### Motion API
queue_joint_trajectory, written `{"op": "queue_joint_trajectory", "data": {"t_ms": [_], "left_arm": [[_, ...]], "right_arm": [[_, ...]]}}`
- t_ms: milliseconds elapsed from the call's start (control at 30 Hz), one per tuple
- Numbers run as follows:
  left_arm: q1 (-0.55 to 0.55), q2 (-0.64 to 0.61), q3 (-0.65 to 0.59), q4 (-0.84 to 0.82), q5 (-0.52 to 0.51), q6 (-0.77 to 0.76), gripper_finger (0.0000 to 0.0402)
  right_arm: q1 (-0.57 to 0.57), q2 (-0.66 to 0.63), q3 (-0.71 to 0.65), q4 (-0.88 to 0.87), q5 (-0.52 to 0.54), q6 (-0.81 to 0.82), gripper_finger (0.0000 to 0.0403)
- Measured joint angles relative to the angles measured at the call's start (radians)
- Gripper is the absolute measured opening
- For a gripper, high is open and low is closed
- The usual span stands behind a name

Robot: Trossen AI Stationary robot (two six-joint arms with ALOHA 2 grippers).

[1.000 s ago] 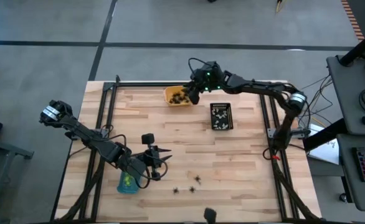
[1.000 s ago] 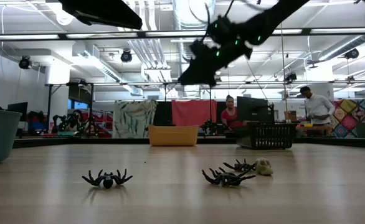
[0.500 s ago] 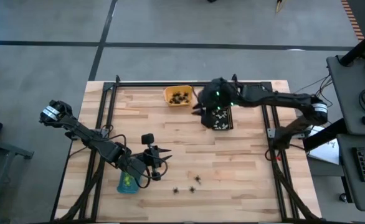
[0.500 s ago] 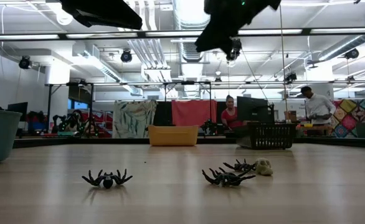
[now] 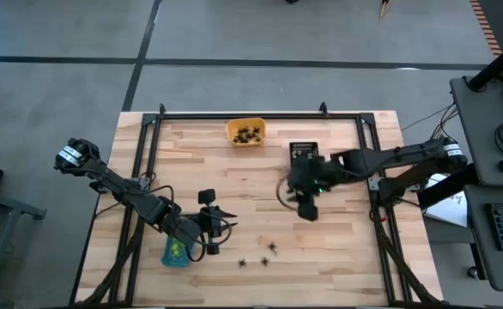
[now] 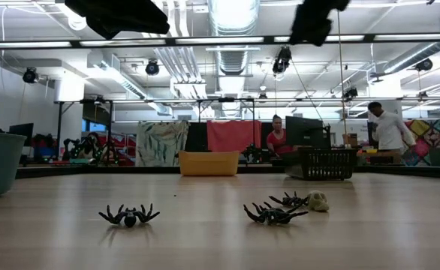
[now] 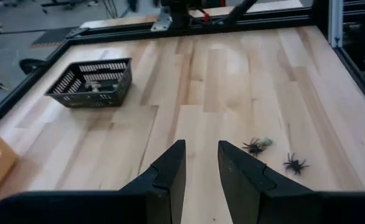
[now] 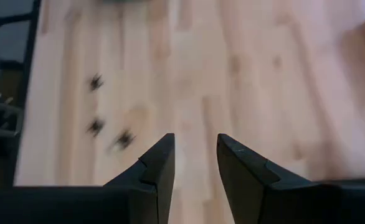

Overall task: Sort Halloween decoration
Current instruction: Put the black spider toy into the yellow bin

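Since 1 second ago, the right gripper (image 5: pixel 307 209) has been swinging away from the orange tray (image 5: pixel 245 132) to mid-table, just past the black tray (image 5: pixel 304 152). Its fingers (image 8: pixel 161 165) are standing slightly spread, pinching nothing. Motion is blurring its wrist view, so the trinkets there are hard to make out. 3 black spiders (image 5: pixel 263 256) and 1 whitish piece (image 6: pixel 317 199) are lying at 7 o'clock from it, well apart, with bare wood between. The left gripper (image 5: pixel 224 225) is waiting beside the blue tray (image 5: pixel 175 252), fingers (image 7: pixel 172 167) narrowly parted, empty.
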Motion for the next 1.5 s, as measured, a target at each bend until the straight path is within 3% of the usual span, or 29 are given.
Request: {"op": "queue_joint_trajectory", "data": {"t_ms": [233,700,1067,1267,1500], "left_arm": [[0.0,0.0,0.0,0.003,0.081,-0.023,0.0076],[-0.019,0.066,0.0,0.003,0.37,-0.134,0.0076],[-0.03,0.237,0.041,0.013,0.373,-0.127,0.0084],[-0.03,0.322,0.127,-0.044,0.372,-0.043,0.0124],[-0.03,0.37,0.135,-0.061,0.371,0.043,0.0171]], "right_arm": [[0.164,-0.027,-0.066,-0.041,0.002,0.167,0.0108],[0.382,-0.037,-0.254,-0.025,0.081,0.45,0.0101],[0.409,-0.038,-0.319,0.061,0.099,0.482,0.01],[0.409,-0.038,-0.319,0.075,0.1,0.482,0.0099],[0.409,-0.038,-0.32,0.095,0.14,0.481,0.0101]]}}
